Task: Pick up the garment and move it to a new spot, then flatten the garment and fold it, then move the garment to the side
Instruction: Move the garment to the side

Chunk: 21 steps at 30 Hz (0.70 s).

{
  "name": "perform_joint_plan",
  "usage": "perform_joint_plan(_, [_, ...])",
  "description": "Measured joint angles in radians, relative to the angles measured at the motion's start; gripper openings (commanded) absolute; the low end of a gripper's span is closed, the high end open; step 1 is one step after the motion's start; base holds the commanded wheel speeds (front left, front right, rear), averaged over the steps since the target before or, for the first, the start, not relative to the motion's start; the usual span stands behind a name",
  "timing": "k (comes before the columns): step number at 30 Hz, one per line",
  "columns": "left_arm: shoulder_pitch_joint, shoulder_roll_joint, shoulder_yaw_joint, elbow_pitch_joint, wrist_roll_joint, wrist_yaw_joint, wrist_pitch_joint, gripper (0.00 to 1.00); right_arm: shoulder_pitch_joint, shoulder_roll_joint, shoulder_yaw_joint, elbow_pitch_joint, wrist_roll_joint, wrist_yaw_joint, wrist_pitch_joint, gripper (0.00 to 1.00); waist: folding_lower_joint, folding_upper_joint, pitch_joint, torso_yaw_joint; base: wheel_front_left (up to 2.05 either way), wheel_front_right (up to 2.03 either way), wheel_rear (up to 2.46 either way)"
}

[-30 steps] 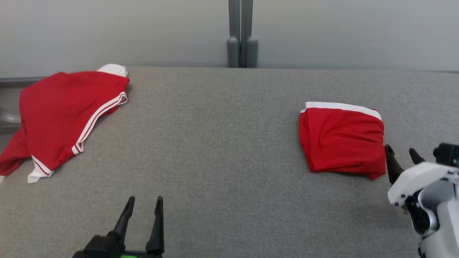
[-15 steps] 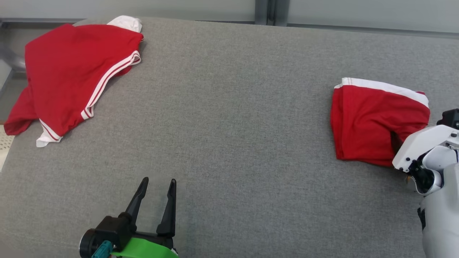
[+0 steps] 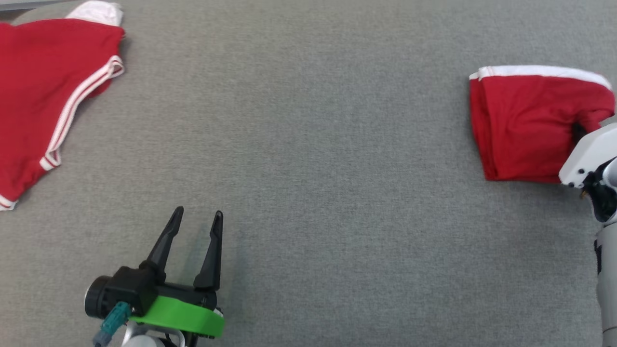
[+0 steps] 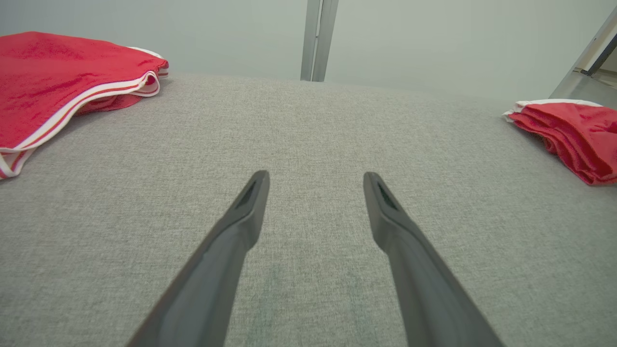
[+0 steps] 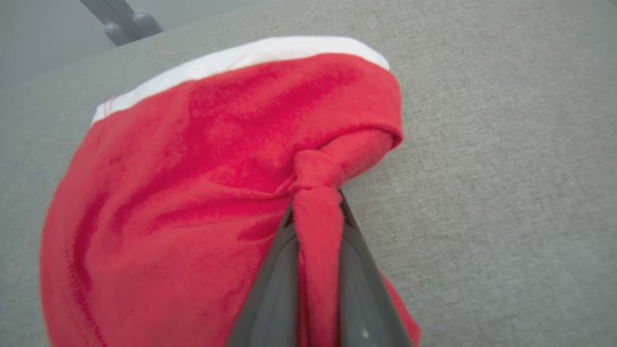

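Your right gripper is clamped on the folded red garment: in the right wrist view its 2 dark fingers are pressed together with a bunched ridge of red cloth pinched between them, and the cloth puckers into a small knot at the tips. In the head view that garment lies at the far right of the grey table, its white band along the far edge, and the pale wrist housing covers its right near corner, so you cannot see the fingertips there. Your left gripper sits low and left of centre in the head view, its fingers spread apart with nothing between them, above bare grey cloth. It is well apart from both garments. A second red garment with white stripes lies spread at the far left of the table, running off the edge of the head view.
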Motion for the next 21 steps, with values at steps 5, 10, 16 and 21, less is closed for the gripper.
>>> perform_joint_plan(5, [-0.060, 0.048, -0.012, -0.015, -0.010, 0.000, 0.000, 1.00, -0.079, -0.047, -0.041, -0.037, -0.081, 0.000, -0.033, 0.00, 0.0000, 0.0000, 0.081, -0.055, 0.00, 0.00, 0.00])
perform_joint_plan(10, [-0.067, 0.095, -0.031, -0.009, -0.017, 0.000, 0.000, 1.00, -0.165, -0.092, -0.088, -0.035, -0.194, 0.000, -0.020, 0.00, 0.0001, 0.0000, 0.168, -0.098, 0.00, 0.00, 0.00])
perform_joint_plan(16, [-0.054, 0.117, -0.014, -0.015, -0.020, -0.003, -0.003, 1.00, -0.198, -0.160, -0.157, -0.052, -0.316, 0.000, 0.037, 0.00, 0.0001, 0.0000, 0.244, -0.119, 0.00, 0.00, 0.00])
perform_joint_plan(21, [-0.048, 0.121, -0.003, -0.028, -0.023, -0.005, -0.008, 1.00, -0.214, -0.197, -0.190, -0.075, -0.383, 0.000, 0.063, 0.03, 0.0001, 0.0000, 0.264, -0.104, 0.00, 0.00, 0.00])
